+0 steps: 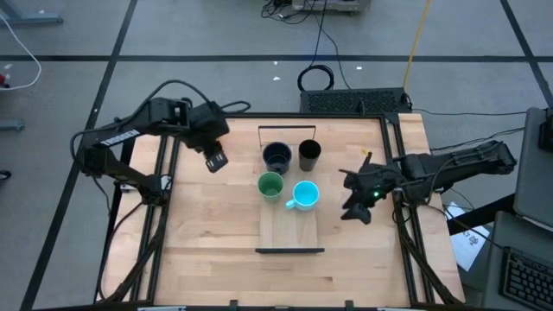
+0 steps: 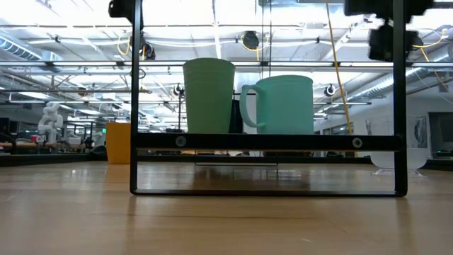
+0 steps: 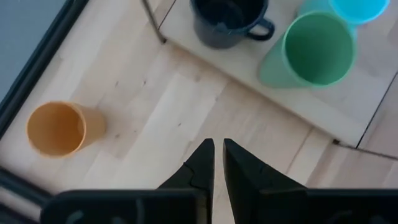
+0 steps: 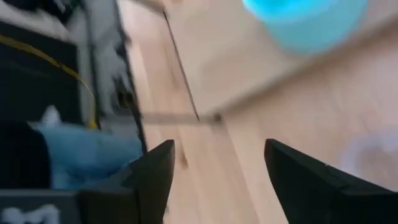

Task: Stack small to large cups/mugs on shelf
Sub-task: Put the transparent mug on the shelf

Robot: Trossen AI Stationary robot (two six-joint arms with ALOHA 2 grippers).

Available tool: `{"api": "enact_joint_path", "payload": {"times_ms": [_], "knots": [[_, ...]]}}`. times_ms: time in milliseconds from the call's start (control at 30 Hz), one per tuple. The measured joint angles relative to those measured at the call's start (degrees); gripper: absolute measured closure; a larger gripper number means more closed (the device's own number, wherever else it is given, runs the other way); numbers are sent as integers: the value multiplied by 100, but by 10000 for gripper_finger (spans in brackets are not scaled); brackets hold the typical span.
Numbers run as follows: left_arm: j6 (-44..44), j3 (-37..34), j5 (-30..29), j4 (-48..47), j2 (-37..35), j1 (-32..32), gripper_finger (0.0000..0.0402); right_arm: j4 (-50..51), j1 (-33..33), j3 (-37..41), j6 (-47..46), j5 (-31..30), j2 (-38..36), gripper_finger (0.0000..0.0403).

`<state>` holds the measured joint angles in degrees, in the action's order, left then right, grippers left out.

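Surface [image 1: 207, 242] carries the shelf [image 1: 290, 233] at centre. On the shelf: dark mug [image 1: 276, 156] and black cup [image 1: 309, 155] at the far end, green cup [image 1: 270, 185] and blue mug [image 1: 305, 195] just nearer. Orange cup [image 3: 56, 128] stands off the shelf on the surface. Left claw [image 1: 216, 160] hovers beside the shelf, fingers pressed together. Right claw [image 1: 357, 210] hangs right of the shelf, fingers spread, holding nothing.

Robotics lab: exposed ceiling trusses [image 2: 226, 42], floor cables [image 1: 315, 52], white humanoid robot [image 2: 51, 119].
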<state>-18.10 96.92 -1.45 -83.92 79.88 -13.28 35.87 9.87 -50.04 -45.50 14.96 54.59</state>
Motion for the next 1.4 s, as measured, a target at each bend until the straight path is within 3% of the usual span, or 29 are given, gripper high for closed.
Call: {"api": "enact_joint_path", "payload": {"times_ms": [133,433,667,1067,1400], "knots": [[-24,0,0,314,0,87,369,726,1,2,320,181,65,167],[-165,0,-13,500,0,261,369,1188,0,-2,1642,20,411,169],[-191,0,-13,443,0,375,369,1691,0,-2,2318,-49,770,192],[-193,0,-20,472,0,393,369,1665,-4,-2,2764,-610,771,216],[-213,0,-20,470,0,393,369,1826,-4,-2,2930,-614,771,216]]}}
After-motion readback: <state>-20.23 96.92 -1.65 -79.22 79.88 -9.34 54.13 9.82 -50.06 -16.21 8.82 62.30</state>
